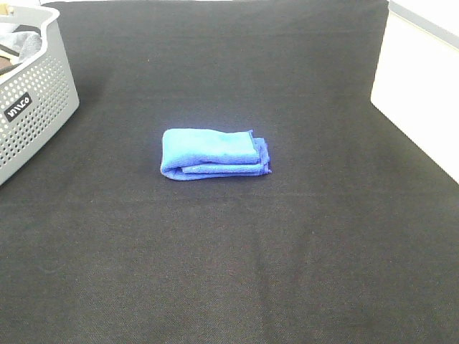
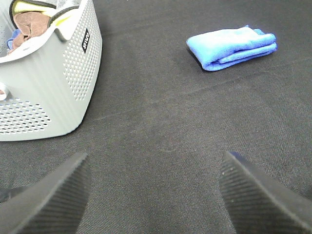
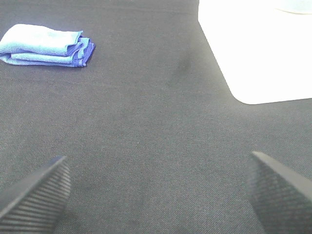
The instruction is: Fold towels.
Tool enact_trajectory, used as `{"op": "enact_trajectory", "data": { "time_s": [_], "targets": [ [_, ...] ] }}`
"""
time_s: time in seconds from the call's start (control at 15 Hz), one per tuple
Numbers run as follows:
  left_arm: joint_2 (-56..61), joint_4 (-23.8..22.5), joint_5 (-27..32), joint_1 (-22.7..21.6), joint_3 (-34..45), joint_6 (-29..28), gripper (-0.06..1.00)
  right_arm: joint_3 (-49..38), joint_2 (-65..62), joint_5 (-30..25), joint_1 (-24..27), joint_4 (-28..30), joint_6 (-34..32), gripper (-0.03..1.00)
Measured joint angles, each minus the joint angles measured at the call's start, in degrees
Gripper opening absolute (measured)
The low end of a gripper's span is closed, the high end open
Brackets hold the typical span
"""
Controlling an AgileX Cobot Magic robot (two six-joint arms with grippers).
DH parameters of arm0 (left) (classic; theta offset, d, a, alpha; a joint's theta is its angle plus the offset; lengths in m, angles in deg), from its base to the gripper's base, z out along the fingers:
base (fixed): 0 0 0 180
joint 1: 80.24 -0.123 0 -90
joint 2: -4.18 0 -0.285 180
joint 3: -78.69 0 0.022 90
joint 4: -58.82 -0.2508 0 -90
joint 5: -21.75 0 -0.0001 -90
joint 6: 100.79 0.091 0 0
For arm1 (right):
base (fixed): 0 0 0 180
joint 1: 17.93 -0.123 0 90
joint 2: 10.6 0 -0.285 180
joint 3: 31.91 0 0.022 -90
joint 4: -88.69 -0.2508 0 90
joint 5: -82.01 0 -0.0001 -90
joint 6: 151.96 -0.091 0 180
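Black cloth table (image 1: 287, 272): folded blue towel (image 1: 214, 152) centre, grey basket (image 1: 36, 107) at corner; left hand (image 2: 153, 195), right hand (image 3: 158, 195) wide, empty

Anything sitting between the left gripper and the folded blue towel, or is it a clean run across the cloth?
Nothing visible blocks it. In the left wrist view only bare black tablecloth lies between the open left gripper and the folded blue towel. The grey perforated basket stands off to one side, clear of that path.
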Motion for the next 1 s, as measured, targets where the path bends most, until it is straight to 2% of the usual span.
{"op": "enact_trajectory", "data": {
  "time_s": [1.0],
  "targets": [
    [0.1,0.0,0.0,0.0,0.0,0.0,0.71,0.0,0.0,0.0,0.0,-0.1,0.0,0.91]
  ]
}}
